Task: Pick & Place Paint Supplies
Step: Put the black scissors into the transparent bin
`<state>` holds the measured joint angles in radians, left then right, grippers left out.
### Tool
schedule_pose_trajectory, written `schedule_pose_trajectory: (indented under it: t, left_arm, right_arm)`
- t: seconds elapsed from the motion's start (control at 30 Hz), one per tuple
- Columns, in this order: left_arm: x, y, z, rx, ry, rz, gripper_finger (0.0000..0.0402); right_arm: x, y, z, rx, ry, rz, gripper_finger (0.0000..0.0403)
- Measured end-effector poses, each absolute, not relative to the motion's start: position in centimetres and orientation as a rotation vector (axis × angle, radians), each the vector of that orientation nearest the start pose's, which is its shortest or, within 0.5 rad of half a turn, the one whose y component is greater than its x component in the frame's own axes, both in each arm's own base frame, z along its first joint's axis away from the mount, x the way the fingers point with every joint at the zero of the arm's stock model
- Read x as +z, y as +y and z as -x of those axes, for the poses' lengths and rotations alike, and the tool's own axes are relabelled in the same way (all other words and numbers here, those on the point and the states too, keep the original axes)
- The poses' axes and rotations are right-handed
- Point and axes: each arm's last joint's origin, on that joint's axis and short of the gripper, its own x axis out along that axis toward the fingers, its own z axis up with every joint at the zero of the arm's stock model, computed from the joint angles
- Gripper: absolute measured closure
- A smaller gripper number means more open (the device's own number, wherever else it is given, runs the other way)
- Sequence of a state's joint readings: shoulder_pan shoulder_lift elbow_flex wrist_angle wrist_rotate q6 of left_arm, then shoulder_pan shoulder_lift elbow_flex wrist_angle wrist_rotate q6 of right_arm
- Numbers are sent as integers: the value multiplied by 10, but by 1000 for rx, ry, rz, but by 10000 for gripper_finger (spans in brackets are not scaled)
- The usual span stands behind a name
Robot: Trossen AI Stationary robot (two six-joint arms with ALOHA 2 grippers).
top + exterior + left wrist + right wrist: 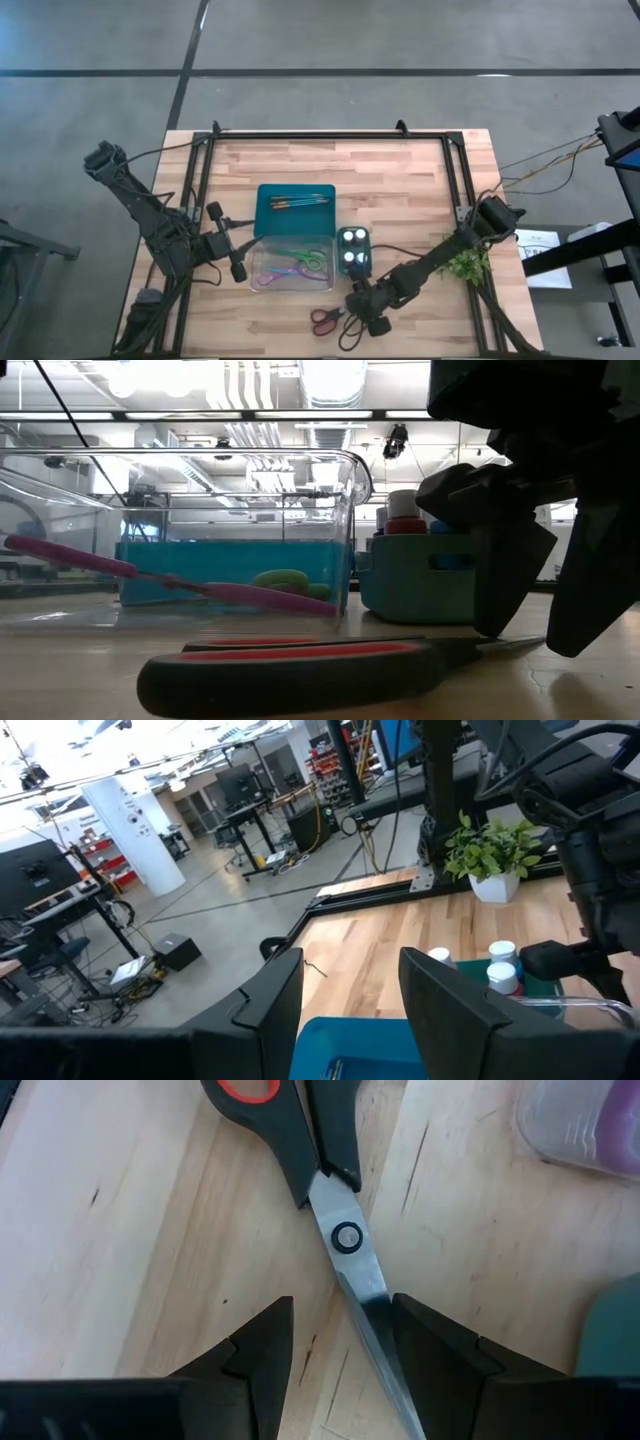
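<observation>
Here the right gripper stands open over the red-and-black scissors lying flat on the table, blades running between its fingers, handles pointing away. No writing is legible on them. The left gripper seems open and empty.

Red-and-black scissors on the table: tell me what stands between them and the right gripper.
Nothing visible does. The right gripper hangs directly over the scissors, open fingers either side of the blades, with only bare table around them.
</observation>
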<state>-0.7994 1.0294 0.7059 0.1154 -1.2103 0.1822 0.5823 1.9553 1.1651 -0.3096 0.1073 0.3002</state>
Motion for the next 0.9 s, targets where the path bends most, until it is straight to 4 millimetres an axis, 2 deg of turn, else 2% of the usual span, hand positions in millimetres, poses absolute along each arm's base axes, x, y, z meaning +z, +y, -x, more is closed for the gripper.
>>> schedule_pose_trajectory:
  t: [0.9]
  left_arm:
    - [293,-133,-167,392,150,-356,229]
  right_arm:
    - [129,210,-313,210,1077,153,237]
